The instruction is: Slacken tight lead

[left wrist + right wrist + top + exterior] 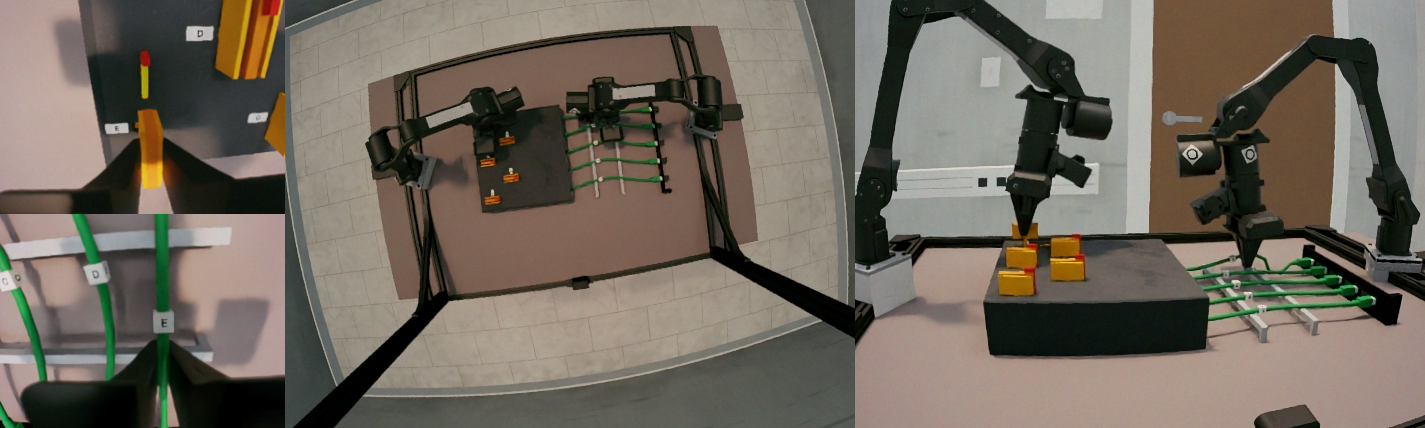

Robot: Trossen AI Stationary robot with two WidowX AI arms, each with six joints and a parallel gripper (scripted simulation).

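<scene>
Left gripper (1026, 234) (152, 167) pointing down, its fingers closed on something, right gripper (1249, 266) (163, 353) also pointing down, fingers closed likewise, both arms bent at elbow.

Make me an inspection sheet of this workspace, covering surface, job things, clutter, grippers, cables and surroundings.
Surface: pinkish-brown table top; no damage seen.
Job's things: dark box; handle E appears raised on a thin stem; four other orange handles sit on the box.
Clutter: nothing seen.
Grippers: left tool shut on handle E; right tool shut on lead E.
Cables: five green leads run from box to black strip; tightness can't be told by sight.
Surroundings: brown door, tiled floor.
</scene>
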